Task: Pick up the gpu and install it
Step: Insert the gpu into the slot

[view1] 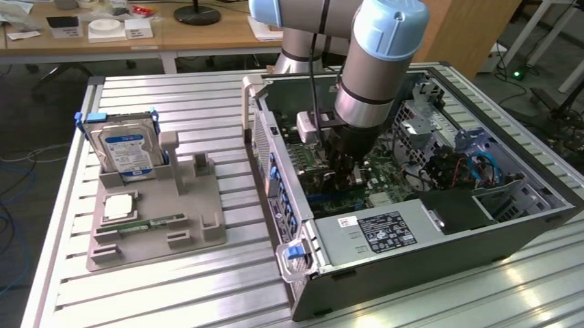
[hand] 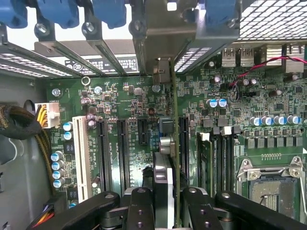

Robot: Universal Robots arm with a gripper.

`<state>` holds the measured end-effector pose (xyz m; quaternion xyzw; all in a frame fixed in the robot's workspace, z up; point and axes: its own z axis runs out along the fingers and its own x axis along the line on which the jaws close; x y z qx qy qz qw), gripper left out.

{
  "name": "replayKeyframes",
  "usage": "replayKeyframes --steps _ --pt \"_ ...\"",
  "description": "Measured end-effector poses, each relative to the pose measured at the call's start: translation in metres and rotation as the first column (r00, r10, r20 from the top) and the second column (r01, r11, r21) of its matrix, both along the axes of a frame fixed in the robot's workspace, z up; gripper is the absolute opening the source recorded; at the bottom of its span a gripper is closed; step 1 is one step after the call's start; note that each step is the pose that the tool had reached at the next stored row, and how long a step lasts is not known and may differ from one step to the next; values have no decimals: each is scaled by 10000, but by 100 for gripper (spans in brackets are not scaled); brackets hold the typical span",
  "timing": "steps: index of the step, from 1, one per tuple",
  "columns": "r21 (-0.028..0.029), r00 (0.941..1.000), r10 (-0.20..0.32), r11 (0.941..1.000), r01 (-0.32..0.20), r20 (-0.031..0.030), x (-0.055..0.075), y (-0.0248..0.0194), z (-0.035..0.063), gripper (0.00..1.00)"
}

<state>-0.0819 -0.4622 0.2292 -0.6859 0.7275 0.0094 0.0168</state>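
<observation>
End effector [hand: 168, 211] clamped on the gpu [hand: 163, 184], holding it edge-on above the motherboard [hand: 120, 110] slots; pickup done; seating apparently not yet finished.

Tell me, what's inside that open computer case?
A green motherboard, a silver power supply, blue cables, and the claw gripping the gpu edge-on above the board. The card hides whatever lies directly beneath it.

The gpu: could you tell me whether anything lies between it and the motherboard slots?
Nothing visible does. The gripper holds the gpu edge-on over the motherboard, among empty black expansion slots. The yellow-and-black cable bundle lies well aside by the case wall. The slot directly beneath the card is hidden by it.
</observation>
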Motion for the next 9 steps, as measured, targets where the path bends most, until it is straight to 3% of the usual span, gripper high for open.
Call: replayKeyframes --steps 9 --pt "-2 10000 0 10000 0 0 0 0 1 28"
